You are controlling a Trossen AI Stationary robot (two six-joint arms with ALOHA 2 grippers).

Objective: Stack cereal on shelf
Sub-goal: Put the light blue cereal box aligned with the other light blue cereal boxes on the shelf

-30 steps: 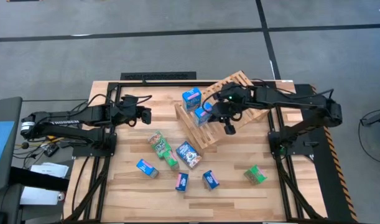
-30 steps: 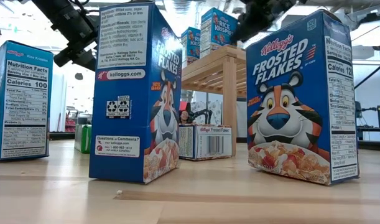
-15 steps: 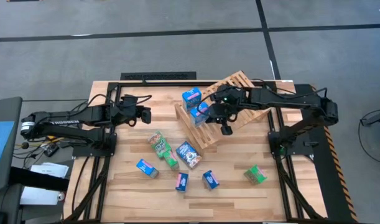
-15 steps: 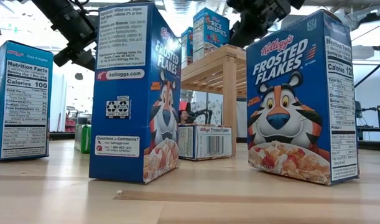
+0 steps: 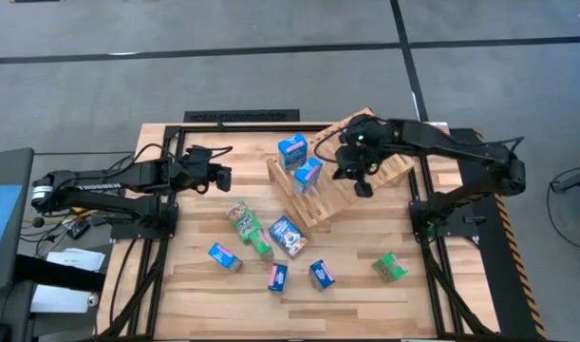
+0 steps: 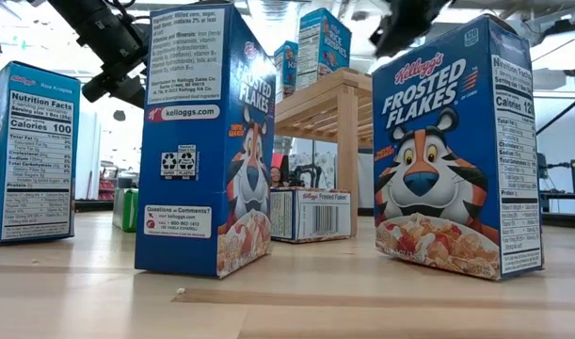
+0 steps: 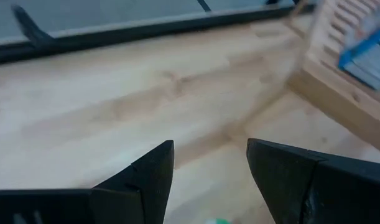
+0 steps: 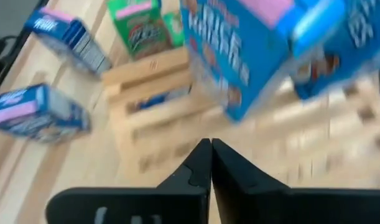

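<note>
From my remote station I record the plank table [image 5: 176,285] first, then the slatted wooden rack [image 5: 389,171] tilted at its far centre-right. 2 blue cereal boxes stand on the rack's lower part: 1 Rice Krispies box [image 5: 291,149] and a second blue box [image 5: 308,175] just beside it.

The right gripper [image 5: 364,187] hangs over the rack slats, the 2 racked boxes just ahead of its jaws; in its wrist view the 2 dark fingers [image 8: 205,163] meet tip to tip with nothing between them. It touches neither box.

The left gripper [image 5: 223,177] waits over bare planks, well apart from the rack; its fingers [image 7: 146,177] stand moderately apart and hold nothing, with the rack's edge ahead of them to one side.

On the table, away from both sets of jaws, I count 7 loose boxes: a green box [image 5: 238,217], a second green box [image 5: 262,247], a Frosted Flakes box [image 5: 288,235], a blue box [image 5: 225,256], a pink-topped box [image 5: 277,277], another blue box [image 5: 322,275], and a lone green box [image 5: 390,267] on the right arm's side. In the low view 2 Frosted Flakes boxes [image 6: 198,141] [image 6: 456,146] stand upright in front of the rack.
</note>
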